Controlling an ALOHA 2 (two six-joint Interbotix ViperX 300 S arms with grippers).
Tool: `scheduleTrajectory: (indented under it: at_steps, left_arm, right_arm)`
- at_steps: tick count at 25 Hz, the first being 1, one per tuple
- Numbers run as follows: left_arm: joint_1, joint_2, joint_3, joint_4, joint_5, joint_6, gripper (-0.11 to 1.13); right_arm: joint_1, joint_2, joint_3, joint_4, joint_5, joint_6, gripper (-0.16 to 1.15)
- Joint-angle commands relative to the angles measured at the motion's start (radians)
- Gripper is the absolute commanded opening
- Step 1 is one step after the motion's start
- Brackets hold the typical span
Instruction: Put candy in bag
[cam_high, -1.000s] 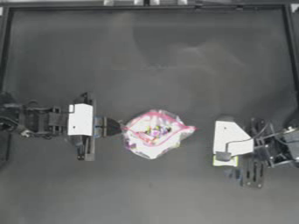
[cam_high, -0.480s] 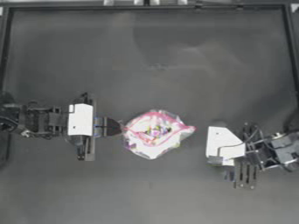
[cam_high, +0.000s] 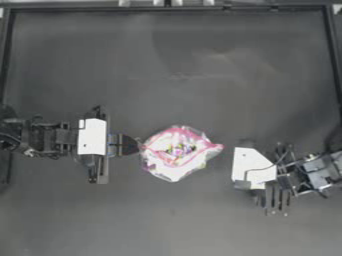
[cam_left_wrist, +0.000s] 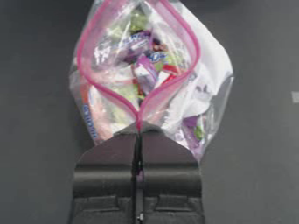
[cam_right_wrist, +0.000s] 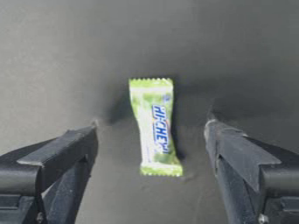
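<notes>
While your left gripper (cam_left_wrist: 139, 131) stays clamped on the bag (cam_left_wrist: 146, 74) rim, the candy (cam_right_wrist: 154, 127) lies straight ahead between your right gripper's (cam_right_wrist: 151, 140) spread jaws, long axis parallel to them.

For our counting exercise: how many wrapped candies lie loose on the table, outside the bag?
1. The green-wrapped candy lies flat on the table between the right gripper's open jaws. Others sit inside the bag; the top view hides this spot.

The table (cam_high: 174, 65) is dark grey and matte, with a thin raised border (cam_high: 167, 8) along its far edge. Soft light reflects weakly on the surface.
</notes>
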Motion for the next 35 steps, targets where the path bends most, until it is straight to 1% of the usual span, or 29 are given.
scheduleTrajectory:
  at_steps: [1,9,12,18,19,20,24,30,35]
  left_arm:
    - [0.000,-0.015,-0.018,-0.002,-0.008,-0.002,0.05]
    - [-0.002,-0.015,-0.020,-0.002,-0.008,-0.003,0.05]
    - [-0.002,-0.015,-0.020,-0.002,-0.008,-0.005,0.05]
    - [-0.003,-0.015,-0.020,-0.002,-0.008,-0.005,0.05]
    - [-0.005,-0.015,-0.018,-0.002,-0.008,-0.005,0.05]
    - [-0.005,-0.017,-0.020,-0.002,-0.008,-0.005,0.05]
    - [-0.003,-0.015,-0.020,-0.002,-0.008,-0.005,0.05]
    - [-0.006,-0.017,-0.020,-0.002,-0.008,-0.005,0.05]
    - [-0.006,-0.017,-0.018,-0.002,-0.008,-0.003,0.05]
  right_arm:
    - [0.002,0.006,-0.006,0.002,-0.014,0.000,0.99]
    - [0.002,0.041,-0.009,0.000,-0.031,0.000,0.98]
    - [0.002,0.052,-0.009,0.003,-0.026,0.000,0.85]
    - [0.003,0.083,-0.009,0.009,0.006,0.000,0.43]
    - [0.005,0.094,-0.012,0.009,0.021,0.000,0.36]
    - [0.009,0.101,-0.014,0.009,0.031,0.000,0.32]
    - [0.032,0.112,-0.031,-0.003,0.046,0.002,0.22]
    - [0.038,0.074,-0.041,-0.002,0.043,0.000,0.07]
    - [0.037,0.002,-0.038,0.000,0.037,0.003,0.06]
